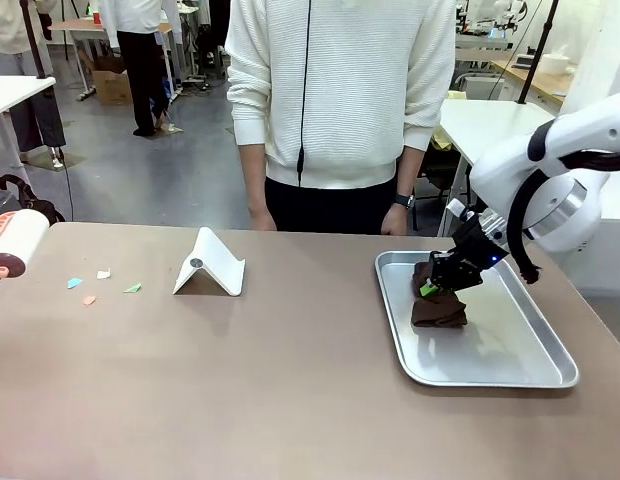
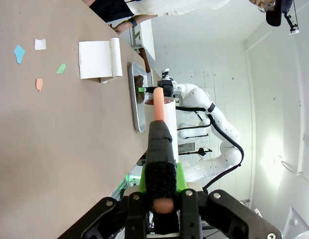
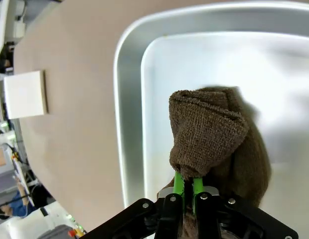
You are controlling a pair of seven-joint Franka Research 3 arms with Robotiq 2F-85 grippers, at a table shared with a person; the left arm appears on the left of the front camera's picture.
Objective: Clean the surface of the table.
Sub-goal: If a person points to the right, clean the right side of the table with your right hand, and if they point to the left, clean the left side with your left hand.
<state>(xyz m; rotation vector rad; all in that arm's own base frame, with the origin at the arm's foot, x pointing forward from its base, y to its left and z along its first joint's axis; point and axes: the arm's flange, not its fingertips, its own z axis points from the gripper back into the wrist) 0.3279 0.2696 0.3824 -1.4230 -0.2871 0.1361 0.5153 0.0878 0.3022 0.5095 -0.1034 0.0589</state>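
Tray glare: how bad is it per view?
Right wrist view: tray floor washed near white, brown cloth sharp with a soft shadow beside it. Front view: tray evenly lit, mild sheen. Left wrist view: tray nearly edge-on, bright patch on the wall.

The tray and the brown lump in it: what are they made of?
The tray looks like metal, perhaps steel or aluminium: silvery, with a satin sheen and rolled rim. The cloth that the right gripper pinches looks like brown terry towelling: matte, nubbly weave, soft folds.

Grey floor, white tables behind.
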